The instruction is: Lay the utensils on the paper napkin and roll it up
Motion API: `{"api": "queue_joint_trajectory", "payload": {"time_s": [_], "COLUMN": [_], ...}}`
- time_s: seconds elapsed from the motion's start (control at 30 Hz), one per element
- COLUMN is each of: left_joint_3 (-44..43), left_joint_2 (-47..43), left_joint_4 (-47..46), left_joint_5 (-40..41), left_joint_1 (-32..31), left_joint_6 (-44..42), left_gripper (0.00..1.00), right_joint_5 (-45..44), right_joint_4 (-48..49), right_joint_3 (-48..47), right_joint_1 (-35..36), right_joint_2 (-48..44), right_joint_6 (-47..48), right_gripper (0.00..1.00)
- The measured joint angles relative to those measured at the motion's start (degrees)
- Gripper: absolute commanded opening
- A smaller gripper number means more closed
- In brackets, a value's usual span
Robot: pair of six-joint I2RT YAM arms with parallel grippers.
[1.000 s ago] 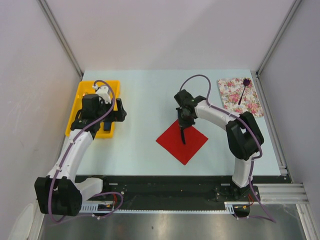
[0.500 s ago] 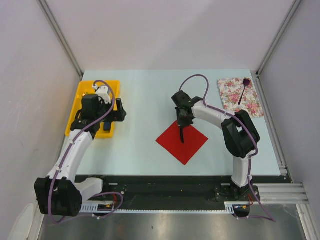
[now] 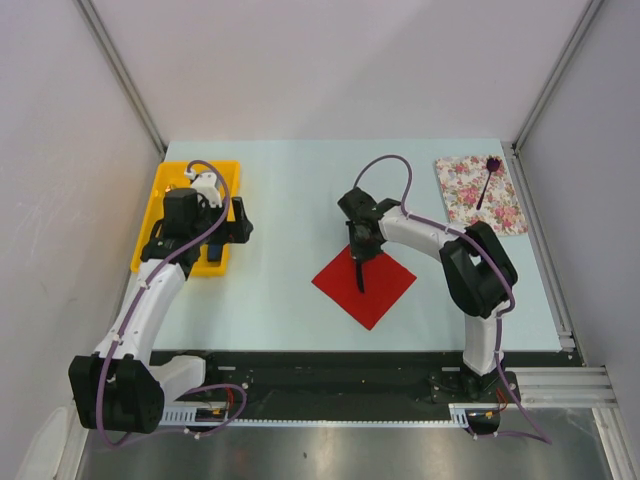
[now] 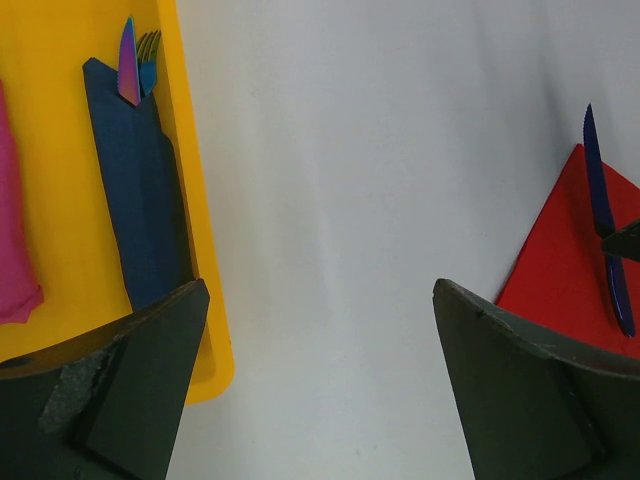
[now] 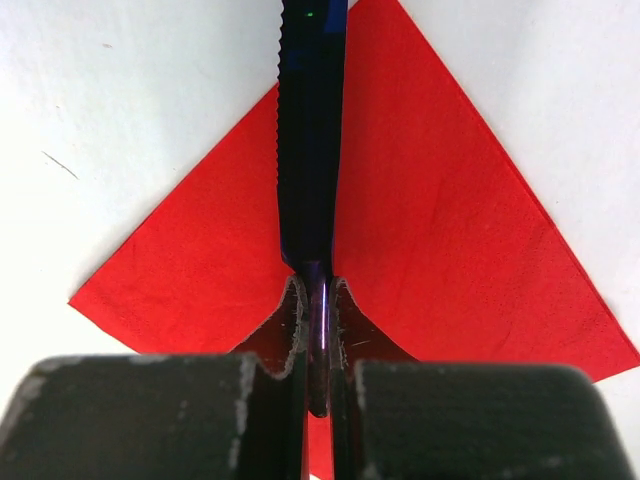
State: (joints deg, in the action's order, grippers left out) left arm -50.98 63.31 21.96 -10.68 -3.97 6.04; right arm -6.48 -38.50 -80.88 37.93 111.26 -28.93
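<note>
The red paper napkin [image 3: 385, 285] lies as a diamond on the table in front of the right arm. My right gripper [image 3: 360, 250] is shut on the handle of a dark blue knife [image 3: 360, 274], whose blade points back past the napkin's back corner. In the right wrist view the knife [image 5: 312, 150] runs straight ahead from the gripper [image 5: 318, 330] over the napkin [image 5: 440, 230]. A purple utensil [image 3: 487, 180] lies on the flowered sheet [image 3: 465, 200] at the back right. My left gripper [image 3: 238, 222] is open and empty beside the yellow tray; it also shows in the left wrist view [image 4: 320, 380].
The yellow tray [image 3: 170, 182] at the back left holds a dark blue rolled napkin with utensil tips sticking out [image 4: 140, 190] and a pink roll [image 4: 15, 250]. In the left wrist view the red napkin [image 4: 565, 290] and knife [image 4: 603, 230] show at the right.
My right gripper has shifted slightly left with the knife, which is still over the red napkin. The left arm has not moved.
</note>
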Motion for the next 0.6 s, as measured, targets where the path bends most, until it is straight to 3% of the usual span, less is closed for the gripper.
{"api": "queue_joint_trajectory", "payload": {"time_s": [0.17,0.27,0.37,0.4,0.47,0.57,0.6], "left_joint_3": [0.1,0.3,0.4,0.4,0.4,0.4,0.4], "left_joint_2": [0.0,0.0,0.0,0.0,0.0,0.0,0.0], "left_joint_4": [0.0,0.0,0.1,0.0,0.1,0.1,0.2], "left_joint_5": [0.0,0.0,0.0,0.0,0.0,0.0,0.0], "left_joint_1": [0.0,0.0,0.0,0.0,0.0,0.0,0.0], "left_joint_6": [0.0,0.0,0.0,0.0,0.0,0.0,0.0], "left_gripper": [0.99,1.00,1.00,1.00,1.00,1.00,1.00], "right_joint_5": [0.5,1.0,1.6,1.9,2.5,3.5,4.3], "right_joint_4": [0.2,0.3,0.8,0.8,0.9,1.2,1.4], "right_joint_3": [0.8,1.2,1.3,1.3,1.3,1.3,1.3], "right_joint_1": [0.0,-0.2,-0.7,-0.8,-1.1,-1.7,-2.0], "right_joint_2": [0.0,0.1,0.9,1.2,1.9,2.2,2.2], "right_joint_6": [-0.2,-0.3,-0.7,-0.8,-1.1,-1.7,-2.0], "right_gripper": [0.00,0.06,0.19,0.32,0.35,0.55,0.57]}}
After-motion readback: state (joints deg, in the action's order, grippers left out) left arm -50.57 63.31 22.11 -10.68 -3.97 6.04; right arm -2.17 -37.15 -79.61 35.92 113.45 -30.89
